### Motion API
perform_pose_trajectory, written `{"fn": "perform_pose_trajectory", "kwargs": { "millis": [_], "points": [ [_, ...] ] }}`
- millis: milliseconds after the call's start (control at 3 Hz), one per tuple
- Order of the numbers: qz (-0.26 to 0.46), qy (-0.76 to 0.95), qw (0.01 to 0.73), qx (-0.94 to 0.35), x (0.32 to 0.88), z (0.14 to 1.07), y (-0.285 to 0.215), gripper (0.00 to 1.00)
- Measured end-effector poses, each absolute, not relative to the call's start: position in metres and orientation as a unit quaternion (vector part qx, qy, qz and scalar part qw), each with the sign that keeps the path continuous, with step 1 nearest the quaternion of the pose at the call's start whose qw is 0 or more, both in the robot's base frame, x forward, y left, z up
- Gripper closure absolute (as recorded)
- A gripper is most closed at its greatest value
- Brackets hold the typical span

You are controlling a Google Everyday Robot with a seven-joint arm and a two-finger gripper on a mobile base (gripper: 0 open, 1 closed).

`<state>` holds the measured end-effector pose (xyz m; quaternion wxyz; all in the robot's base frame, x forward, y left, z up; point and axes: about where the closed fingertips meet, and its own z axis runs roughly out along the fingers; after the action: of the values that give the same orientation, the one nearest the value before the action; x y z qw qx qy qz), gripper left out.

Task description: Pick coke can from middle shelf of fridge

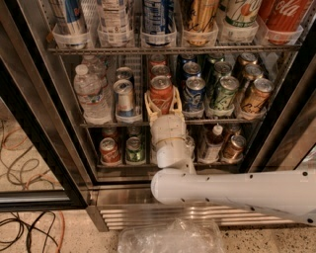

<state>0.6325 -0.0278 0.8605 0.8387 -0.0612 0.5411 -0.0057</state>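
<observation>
The fridge point(47, 128) stands open in front of me. Just above its middle shelf point(101, 124) the coke can point(161, 93), red with a silver top, is upright at the front of its lane. My gripper point(162, 99) reaches in from below, one cream finger on each side of the can, hugging its sides. The can is lifted slightly off the shelf. My white arm point(237, 190) runs in from the lower right.
A silver can point(123, 97) and water bottles point(91, 96) stand left of the coke can, a blue Pepsi can point(194, 92) and a green can point(223, 94) right. Tall cans point(159, 15) fill the rack above, small cans point(108, 150) below. A plastic bag point(170, 237) and cables point(24, 225) lie on the floor.
</observation>
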Motion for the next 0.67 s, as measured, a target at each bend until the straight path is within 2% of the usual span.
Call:
{"fn": "perform_pose_trajectory", "kwargs": {
  "millis": [667],
  "points": [
    [-0.008,0.524,0.851,-0.043,0.6351,0.8927,-0.031,1.0]
  ]
}}
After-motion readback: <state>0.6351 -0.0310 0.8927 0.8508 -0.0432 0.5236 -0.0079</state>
